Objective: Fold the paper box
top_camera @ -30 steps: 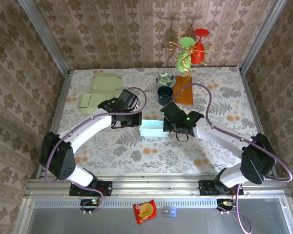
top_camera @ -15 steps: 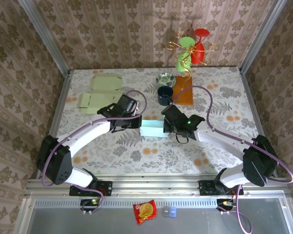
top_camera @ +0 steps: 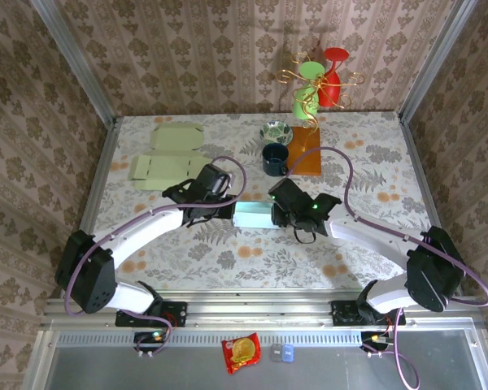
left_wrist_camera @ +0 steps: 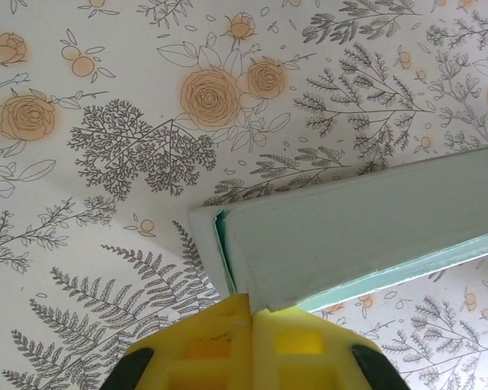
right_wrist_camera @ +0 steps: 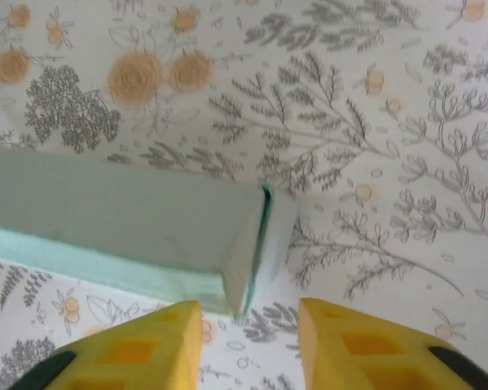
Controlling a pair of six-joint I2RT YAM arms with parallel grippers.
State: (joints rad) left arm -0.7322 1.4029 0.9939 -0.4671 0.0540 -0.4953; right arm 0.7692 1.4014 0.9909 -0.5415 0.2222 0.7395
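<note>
The left fingers (left_wrist_camera: 215, 353) were pressed tight together, the seam between the two yellow pads a thin line. Their tips met the lower corner of the paper box (top_camera: 254, 215) at its open left end, where the pale flap edges showed. Whether a flap was pinched between them could not be told.

The right fingers (right_wrist_camera: 142, 349) stood spread with a clear gap between them. They held nothing; the box's right end, one flap slightly ajar, lay just ahead of the gap, and its near corner reached in between the two tips without touching either.

The box – pale mint, long and closed along its length – lay flat near the middle of the desk (top_camera: 228, 260), with the left arm at one end and the right arm at the other. Toward the far left corner lay a flat green box blank (top_camera: 167, 150). A dark cup (top_camera: 275, 158) stood near the far edge beside a brown board (top_camera: 307, 158), well apart from the box.

Compared with a second earlier, the box lay in much the same spot. The left arm had settled lower – its elbow nearer the left edge and the forearm flatter – while the right arm had barely shifted.
</note>
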